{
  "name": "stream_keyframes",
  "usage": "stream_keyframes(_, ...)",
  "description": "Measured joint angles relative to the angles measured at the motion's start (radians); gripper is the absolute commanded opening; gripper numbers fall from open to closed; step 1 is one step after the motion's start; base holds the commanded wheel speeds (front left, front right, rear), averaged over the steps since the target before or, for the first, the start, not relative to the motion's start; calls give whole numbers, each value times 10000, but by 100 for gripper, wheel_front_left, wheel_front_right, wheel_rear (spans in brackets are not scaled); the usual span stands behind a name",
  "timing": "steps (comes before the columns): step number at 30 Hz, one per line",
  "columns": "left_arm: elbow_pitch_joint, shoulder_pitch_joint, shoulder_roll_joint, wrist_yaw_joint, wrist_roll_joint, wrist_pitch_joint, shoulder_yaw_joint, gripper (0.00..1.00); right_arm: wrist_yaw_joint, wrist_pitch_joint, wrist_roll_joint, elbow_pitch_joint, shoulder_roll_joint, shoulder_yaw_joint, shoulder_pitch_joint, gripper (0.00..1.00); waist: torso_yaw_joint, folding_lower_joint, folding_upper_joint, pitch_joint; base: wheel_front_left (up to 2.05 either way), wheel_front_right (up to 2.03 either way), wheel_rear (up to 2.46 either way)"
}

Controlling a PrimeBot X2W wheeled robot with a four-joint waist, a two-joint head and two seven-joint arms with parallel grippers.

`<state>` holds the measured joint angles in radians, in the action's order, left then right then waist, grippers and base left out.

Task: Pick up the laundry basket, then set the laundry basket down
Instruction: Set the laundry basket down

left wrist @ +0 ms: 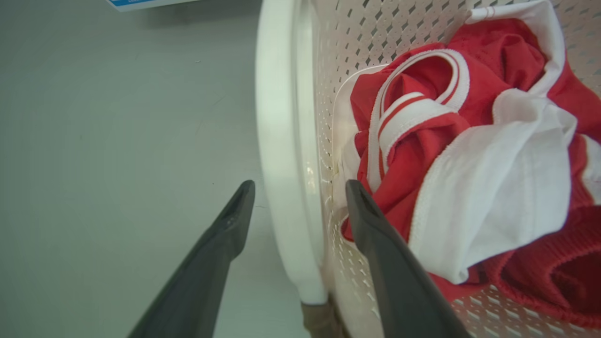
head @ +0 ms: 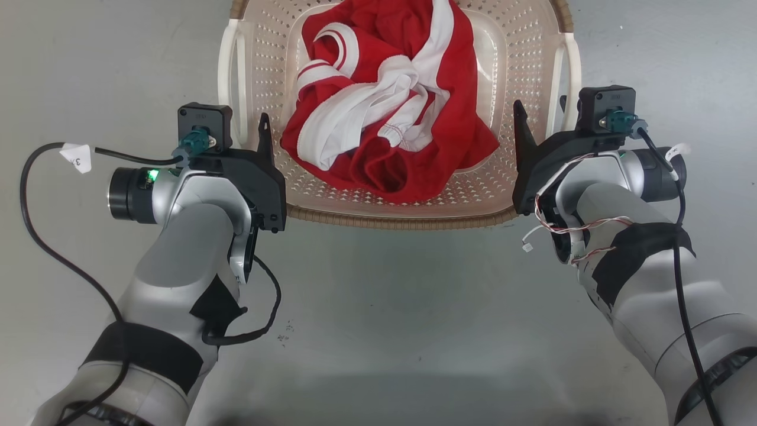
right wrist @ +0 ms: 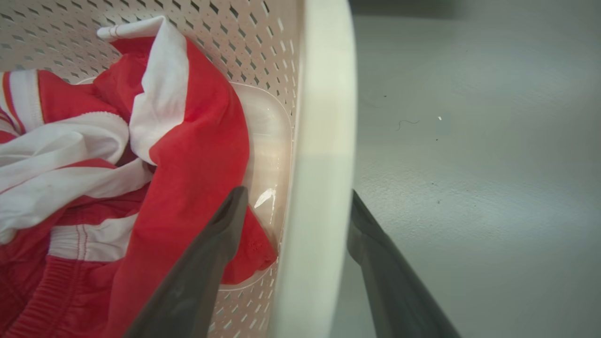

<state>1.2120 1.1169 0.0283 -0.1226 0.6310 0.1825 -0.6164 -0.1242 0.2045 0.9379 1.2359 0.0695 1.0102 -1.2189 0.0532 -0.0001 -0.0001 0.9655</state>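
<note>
Scene: seen from the robot's head, the laundry basket (head: pixel 402 220) sits on a grey floor (head: pixel 378 331) directly ahead, between both arms.
Contents: a crumpled heap of red and white clothing (head: pixel 390 100) fills the middle of the basket.
Left gripper (left wrist: pixel 300 187): fingers spread, one outside the left handle (left wrist: pixel 277 141) and one inside the basket wall; no longer pinching.
Right gripper (right wrist: pixel 296 192): fingers spread astride the right handle (right wrist: pixel 324 141) in the same way; whether the outer finger touches it is unclear.
Risk, uneven grip: if one side closes or rises first, the basket probably tilts and the clothing slides out.
Risk, snagging: each inner finger sits close to the cloth and could pinch fabric against the handle.
Risk, slipping: the handles look smooth, so a light squeeze may let the basket drop.
Count: one basket, two handles, two grippers, four fingers, one heap of clothing; the number of garments cannot be told.
</note>
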Motion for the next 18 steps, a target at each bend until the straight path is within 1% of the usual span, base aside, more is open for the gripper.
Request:
stream_keyframes(10, 182, -36, -2, 13, 2, 150, 2, 100, 15, 171, -46, 92, -2, 33, 2, 100, 57, 1, 1, -341, 0, 0, 0)
stream_keyframes(12, 207, -119, 0, 84, 2, 228, 10, 100, 27, 184, -48, 109, -6, 56, 14, 100, 66, 1, 1, -451, 0, 0, 0)
stream_keyframes(18, 221, -265, 4, 184, 17, 412, 79, 100, 157, 320, -132, 123, -13, 119, 65, 100, 77, 2, 1, -896, 0, 0, 0)
